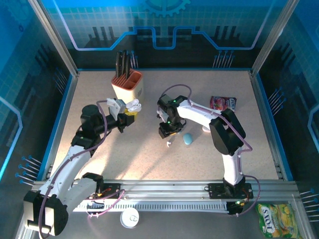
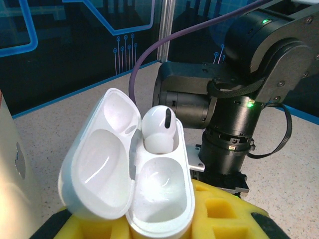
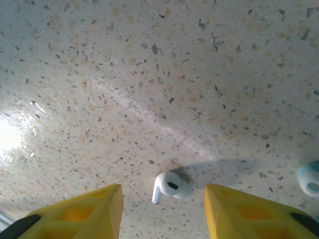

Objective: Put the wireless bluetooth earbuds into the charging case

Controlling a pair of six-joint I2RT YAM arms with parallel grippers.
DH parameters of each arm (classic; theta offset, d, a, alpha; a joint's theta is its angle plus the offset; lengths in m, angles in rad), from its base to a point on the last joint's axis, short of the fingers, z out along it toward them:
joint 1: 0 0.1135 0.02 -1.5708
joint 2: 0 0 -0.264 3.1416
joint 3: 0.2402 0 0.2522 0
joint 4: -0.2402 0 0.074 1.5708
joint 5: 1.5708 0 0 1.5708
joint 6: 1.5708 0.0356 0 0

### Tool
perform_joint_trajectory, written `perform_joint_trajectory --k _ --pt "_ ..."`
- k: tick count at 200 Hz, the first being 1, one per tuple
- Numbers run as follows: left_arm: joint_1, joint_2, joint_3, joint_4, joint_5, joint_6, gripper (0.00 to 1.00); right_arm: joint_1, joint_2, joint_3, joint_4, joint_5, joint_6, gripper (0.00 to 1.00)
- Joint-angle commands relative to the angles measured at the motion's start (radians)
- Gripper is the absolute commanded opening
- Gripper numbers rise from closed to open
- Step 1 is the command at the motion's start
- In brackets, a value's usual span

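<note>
Left gripper (image 1: pixel 129 114) clamped on open charging case (image 2: pixel 149 204), seated earbud (image 2: pixel 159 130) in one socket. Right gripper (image 3: pixel 162 210) partly open over loose earbud (image 3: pixel 170 186) on table (image 3: pixel 149 74), not touching.

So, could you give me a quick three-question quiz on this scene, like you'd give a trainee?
1. True or false: the charging case gripped by the left end effector is open, with one earbud seated in it.
2. Pick one. The loose earbud lies:
A) on the table, in the gap of the open right end effector
B) inside the orange holder
C) on top of the snack packet
3. Fill in: the case has ___ empty socket.

Key: 1 true; 2 A; 3 one.
</note>
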Motion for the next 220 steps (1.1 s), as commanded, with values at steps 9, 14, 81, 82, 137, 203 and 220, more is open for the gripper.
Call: perform_joint_trajectory --k 9,14,81,82,137,203,220 --pt "0.007 -0.003 0.000 0.035 0.030 0.012 0.16 0.000 0.057 0.001 -0.030 -0.028 -0.051 0.46" --pt "0.006 -0.003 0.000 0.034 0.030 0.012 0.16 0.000 0.061 -0.002 -0.027 -0.027 -0.051 0.46" --pt "0.008 0.012 0.026 0.003 0.045 0.040 0.16 0.006 0.077 -0.067 0.016 -0.045 -0.027 0.39" --pt "0.007 0.012 0.026 0.003 0.045 0.040 0.16 0.006 0.076 -0.068 0.016 -0.045 -0.027 0.39" --pt "0.008 0.017 0.012 0.027 0.049 0.027 0.16 0.024 0.044 -0.113 0.015 -0.036 -0.015 0.34" --pt "0.007 0.017 0.007 0.024 0.045 0.030 0.16 0.041 0.039 -0.090 -0.009 -0.034 0.001 0.32" --pt "0.007 0.017 0.007 0.022 0.045 0.033 0.16 0.041 0.032 -0.096 -0.008 -0.037 0.007 0.33"
